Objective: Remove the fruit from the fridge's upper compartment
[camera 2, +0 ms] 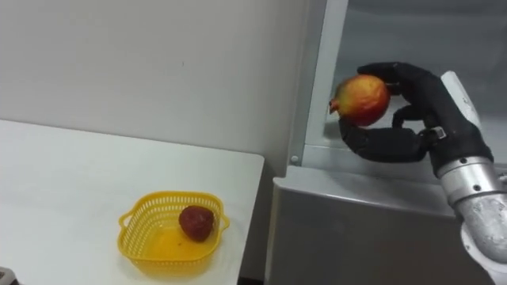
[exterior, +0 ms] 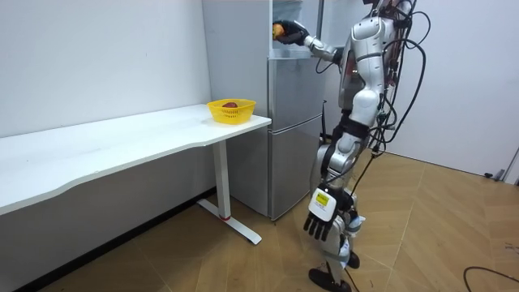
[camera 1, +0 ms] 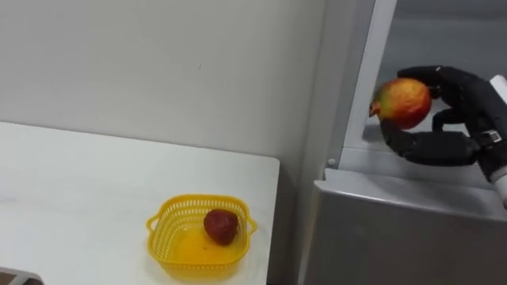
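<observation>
Task fruit: the round red-and-yellow fruit (camera 1: pixel 404 101) is in the black right hand (camera 1: pixel 463 119). You are holding it at the mouth of the upper compartment of the tall grey metal fridge (camera 1: pixel 380 237), above the lower door and clear of it.
Right-hand fingers: curled over the top of the fruit with the thumb beneath. This is a fingertip pinch, not a cupping hold.
Left hand (exterior: pixel 323 219): hangs at the robot's side, fingers loose, holding nothing.
Risk 1, drop: much of the smooth fruit stands out past your fingers. A quick swing toward the table could roll it out.
Risk 2, knock: the hand is close to the compartment's pale upright edge. Pull back crooked and you may clip it, jarring the hold.
Risk 3, placement: the basket looks light and sits near the table's fridge-side edge, so a heavy set-down could shove it.
Container: a yellow plastic mesh basket (camera 1: pixel 184 201) on the white table (camera 1: pixel 95 182). It holds 1 dark red fruit (camera 1: pixel 221 226), lying right of centre, with room beside it.
Upper compartment contents: cannot tell.
</observation>
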